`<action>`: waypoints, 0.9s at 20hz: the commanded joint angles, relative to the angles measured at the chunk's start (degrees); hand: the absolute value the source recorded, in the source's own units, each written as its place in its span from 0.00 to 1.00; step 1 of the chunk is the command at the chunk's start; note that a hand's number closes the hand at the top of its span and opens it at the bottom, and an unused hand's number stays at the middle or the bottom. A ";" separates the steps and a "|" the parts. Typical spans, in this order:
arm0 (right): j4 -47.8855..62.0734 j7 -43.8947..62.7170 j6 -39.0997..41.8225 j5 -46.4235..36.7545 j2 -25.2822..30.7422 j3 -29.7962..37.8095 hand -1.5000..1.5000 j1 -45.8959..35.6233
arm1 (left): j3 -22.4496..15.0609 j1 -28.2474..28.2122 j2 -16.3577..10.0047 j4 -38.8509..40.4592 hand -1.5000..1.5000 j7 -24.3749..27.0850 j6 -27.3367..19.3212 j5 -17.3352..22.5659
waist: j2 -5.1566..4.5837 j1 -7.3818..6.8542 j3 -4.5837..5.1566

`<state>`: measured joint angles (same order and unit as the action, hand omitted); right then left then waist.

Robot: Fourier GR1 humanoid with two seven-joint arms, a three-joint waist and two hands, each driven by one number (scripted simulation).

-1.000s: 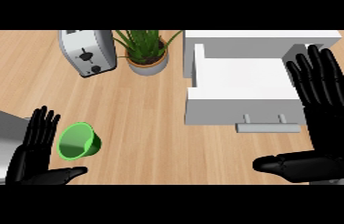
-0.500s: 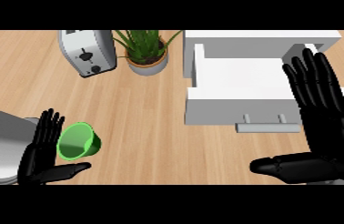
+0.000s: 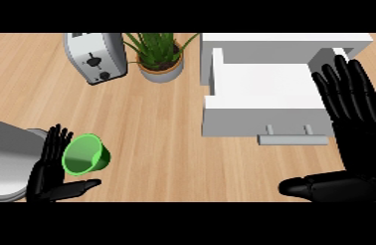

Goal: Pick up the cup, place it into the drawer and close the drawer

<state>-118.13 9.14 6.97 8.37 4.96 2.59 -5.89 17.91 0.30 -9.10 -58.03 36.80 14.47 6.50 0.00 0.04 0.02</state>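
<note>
One green cup [image 3: 86,154] stood on the counter [image 3: 169,129], well left of one open drawer [image 3: 257,84], with one toaster [image 3: 94,57] and one plant [image 3: 158,52] behind. Both hands kept straight fingers: the left hand [image 3: 48,173] had edged closer beside the cup, the right hand [image 3: 351,139] stayed at the drawer's right

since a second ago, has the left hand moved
Yes. The left hand has edged right, closing on the green cup, which stays put below the toaster.

Toaster [image 3: 95,57] beside potted plant [image 3: 159,57], wooden counter [image 3: 154,124].
</note>
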 commanded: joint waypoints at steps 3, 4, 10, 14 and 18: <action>1.55 -0.96 -0.04 -0.01 0.10 1.05 0.00 -1.51 | 0.42 1.57 -1.77 9.80 0.00 6.89 1.11 -0.68 | -0.02 -0.02 0.00; -2.81 0.92 -1.51 -2.94 -2.10 -3.40 0.00 2.36 | 0.32 4.58 -2.45 9.85 0.00 3.79 0.05 -0.09 | 0.01 0.07 0.00; -1.29 -2.88 -0.15 -2.10 -1.87 -1.74 0.00 2.90 | -1.75 4.56 -1.70 10.35 0.00 6.13 1.12 -0.15 | 0.02 -0.02 -0.02; -4.06 2.79 -1.39 -1.23 -1.12 -1.66 0.00 0.28 | 0.00 11.68 -4.59 26.90 0.00 15.41 3.07 -1.41 | -0.04 0.21 0.02; -3.77 5.29 -1.49 -0.18 -0.49 -1.11 0.00 -1.72 | -0.48 11.55 -3.16 24.94 0.00 13.67 3.97 0.56 | 0.00 0.11 0.01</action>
<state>-119.74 11.64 6.03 7.77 4.38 1.84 -7.41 17.49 10.55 -12.45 -34.63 49.16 16.47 5.83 -0.04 0.16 0.03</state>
